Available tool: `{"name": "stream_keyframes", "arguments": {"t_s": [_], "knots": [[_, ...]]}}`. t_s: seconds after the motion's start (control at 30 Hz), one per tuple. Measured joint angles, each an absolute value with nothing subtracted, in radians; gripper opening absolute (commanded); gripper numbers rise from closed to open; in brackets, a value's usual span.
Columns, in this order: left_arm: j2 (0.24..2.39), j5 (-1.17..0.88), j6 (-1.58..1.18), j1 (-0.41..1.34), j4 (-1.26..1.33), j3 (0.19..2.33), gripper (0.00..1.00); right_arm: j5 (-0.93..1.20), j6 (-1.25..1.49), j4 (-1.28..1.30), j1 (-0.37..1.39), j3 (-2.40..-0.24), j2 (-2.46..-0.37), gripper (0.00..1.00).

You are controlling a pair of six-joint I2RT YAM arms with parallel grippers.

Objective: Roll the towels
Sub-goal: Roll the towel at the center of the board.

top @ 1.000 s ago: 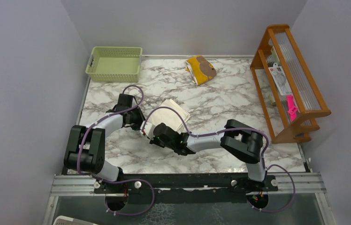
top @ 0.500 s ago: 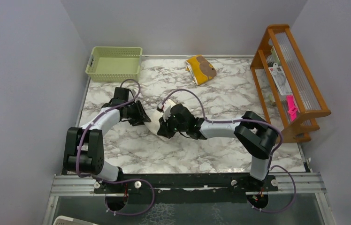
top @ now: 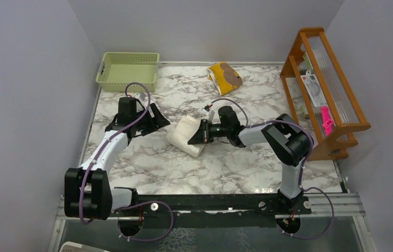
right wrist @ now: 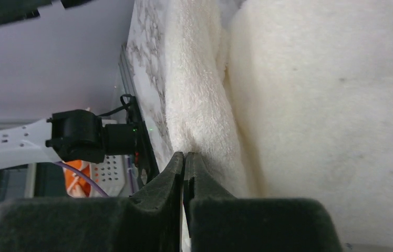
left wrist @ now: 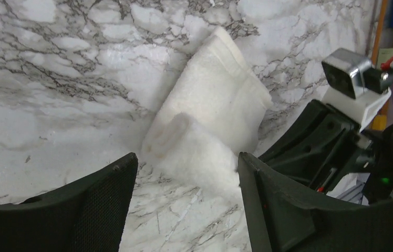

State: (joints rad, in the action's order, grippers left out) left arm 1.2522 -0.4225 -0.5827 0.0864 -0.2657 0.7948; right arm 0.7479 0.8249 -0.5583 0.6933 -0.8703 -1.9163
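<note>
The cream-white towel [top: 186, 135] lies part-rolled in the middle of the marble table, with a thick roll at its near end [left wrist: 194, 152]. My left gripper [top: 161, 119] stands open just left of it, and its fingers [left wrist: 92, 205] are apart on either side of the roll's end without touching it. My right gripper [top: 200, 133] is shut, and its tips [right wrist: 184, 157] seem to pinch a thin fold of the towel's right edge [right wrist: 299, 105]. The mustard-yellow towel [top: 224, 77] with the brown patch lies folded at the back of the table.
A pale green basket [top: 128, 71] stands at the back left corner. A wooden rack [top: 324, 89] with cards and a pink item fills the right side. The right arm's wrist camera [left wrist: 349, 73] sits to the right of the towel in the left wrist view.
My left gripper has opened, let go of the cream towel and risen. The right gripper has swung right and farther back, and the towel now lies rolled between them.
</note>
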Motion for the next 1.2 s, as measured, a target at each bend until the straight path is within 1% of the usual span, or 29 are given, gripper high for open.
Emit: {"name": "stream_keyframes", "arguments": {"t_s": [0.13,0.3,0.53,0.63,0.67,0.73,0.8,0.83,0.87,0.9,0.97,1.0,1.03,1.1,1.2], "knots": [[1.250,-0.455,-0.609,0.088,-0.224,0.709,0.72,0.791,0.920,-0.583,0.644,-0.873,-1.974,0.01],[1.232,-0.476,-0.645,0.115,-0.198,0.631,0.72,0.820,1.011,-0.584,0.641,-0.892,-2.040,0.01],[1.245,-0.488,-0.717,0.196,-0.095,0.566,0.70,0.854,1.074,-0.572,0.640,-0.931,-2.101,0.01],[1.298,-0.488,-0.736,0.234,-0.047,0.556,0.68,0.858,1.076,-0.561,0.639,-0.940,-2.106,0.01],[1.325,-0.487,-0.739,0.243,-0.028,0.554,0.65,0.859,1.076,-0.551,0.639,-0.946,-2.107,0.01],[1.375,-0.478,-0.740,0.246,-0.007,0.554,0.55,0.859,1.071,-0.533,0.639,-0.954,-2.107,0.01],[1.423,-0.457,-0.739,0.246,0.013,0.555,0.42,0.859,1.063,-0.515,0.639,-0.963,-2.107,0.01],[1.437,-0.456,-0.736,0.245,0.021,0.558,0.34,0.859,1.056,-0.503,0.639,-0.968,-2.107,0.01],[1.450,-0.448,-0.728,0.244,0.027,0.566,0.20,0.859,1.046,-0.492,0.639,-0.974,-2.107,0.01],[1.464,-0.440,-0.725,0.244,0.031,0.575,0.12,0.859,1.033,-0.477,0.640,-0.982,-2.107,0.01],[1.486,-0.439,-0.718,0.248,0.035,0.596,0.01,0.856,0.994,-0.445,0.640,-1.002,-2.104,0.01],[1.492,-0.437,-0.712,0.248,0.034,0.608,0.00,0.849,0.966,-0.426,0.640,-1.011,-2.099,0.04],[1.496,-0.435,-0.706,0.249,0.030,0.620,0.00,0.839,0.933,-0.405,0.640,-1.021,-2.091,0.14],[1.501,-0.426,-0.693,0.250,0.012,0.646,0.00,0.798,0.844,-0.346,0.640,-1.034,-2.059,0.30],[1.502,-0.382,-0.664,0.246,-0.029,0.688,0.00,0.676,0.663,-0.212,0.658,-1.032,-1.937,0.54]]}}
